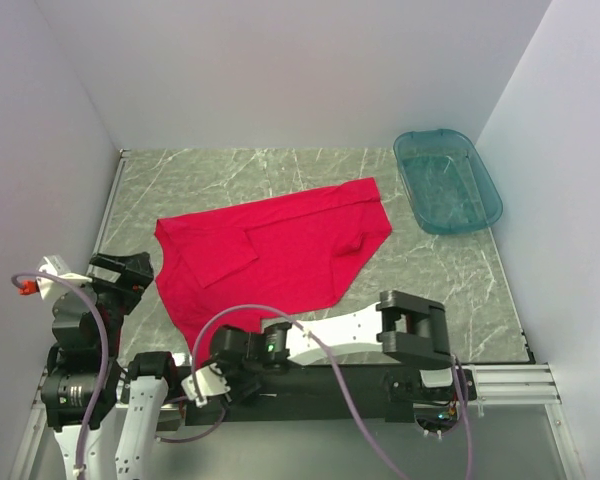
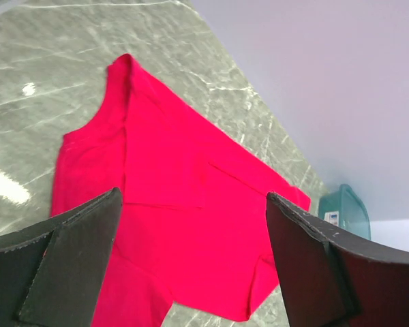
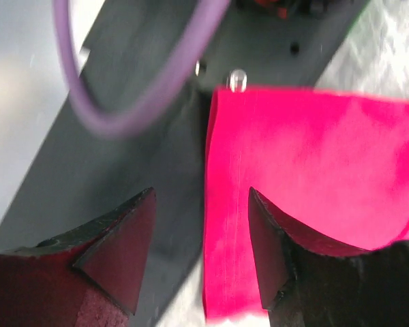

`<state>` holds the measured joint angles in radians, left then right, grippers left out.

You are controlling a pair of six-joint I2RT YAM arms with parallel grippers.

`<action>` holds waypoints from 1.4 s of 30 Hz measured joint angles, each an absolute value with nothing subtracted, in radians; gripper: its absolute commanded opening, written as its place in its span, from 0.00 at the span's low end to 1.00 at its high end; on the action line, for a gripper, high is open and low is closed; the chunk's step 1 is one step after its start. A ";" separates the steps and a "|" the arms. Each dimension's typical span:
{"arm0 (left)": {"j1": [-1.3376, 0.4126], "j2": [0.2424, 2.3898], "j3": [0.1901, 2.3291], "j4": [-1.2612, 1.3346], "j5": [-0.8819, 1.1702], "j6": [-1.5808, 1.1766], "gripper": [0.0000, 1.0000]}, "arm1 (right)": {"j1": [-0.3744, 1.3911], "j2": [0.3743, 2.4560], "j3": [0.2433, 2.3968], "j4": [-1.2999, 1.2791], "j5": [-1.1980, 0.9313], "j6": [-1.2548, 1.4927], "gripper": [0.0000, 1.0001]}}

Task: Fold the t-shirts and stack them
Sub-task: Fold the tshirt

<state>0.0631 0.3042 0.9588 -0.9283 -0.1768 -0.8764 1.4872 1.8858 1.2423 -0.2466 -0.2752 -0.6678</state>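
A single red t-shirt (image 1: pixel 280 250) lies spread on the marble table, with one sleeve folded in over its body. It also shows in the left wrist view (image 2: pixel 177 204) and the right wrist view (image 3: pixel 313 170). My left gripper (image 1: pixel 128 272) is open and empty, raised off the table just left of the shirt; in its own view (image 2: pixel 192 197) the shirt lies ahead between the jaws. My right gripper (image 1: pixel 202 380) is open at the shirt's near-left corner. In its own view (image 3: pixel 201 197) the shirt's hem edge runs between the jaws, with no grip showing.
A teal plastic bin (image 1: pixel 447 180) stands at the back right and shows in the left wrist view (image 2: pixel 344 211). The black mounting rail (image 3: pixel 123 170) and a purple cable (image 3: pixel 136 102) lie under and beside the right gripper. White walls close the table on three sides.
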 measured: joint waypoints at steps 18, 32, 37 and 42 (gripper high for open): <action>0.063 0.263 0.967 -0.986 -0.167 -0.898 0.91 | 1.441 1.968 1.269 -0.184 -0.186 -0.570 0.00; 0.063 0.258 0.847 -0.971 -0.015 -0.904 0.90 | 1.304 1.935 1.269 -0.194 -0.292 -0.521 0.20; 0.063 0.258 0.835 -0.970 0.007 -0.904 0.91 | 1.316 1.928 1.267 -0.233 -0.335 -0.567 0.39; 0.063 0.258 0.835 -0.969 0.014 -0.903 0.91 | 1.354 1.926 1.253 -0.268 -0.352 -0.621 0.41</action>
<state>0.0631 0.2584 0.8349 -0.9688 0.0135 -0.9031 1.3537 1.9263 1.2530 -0.2684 -0.3523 -0.6212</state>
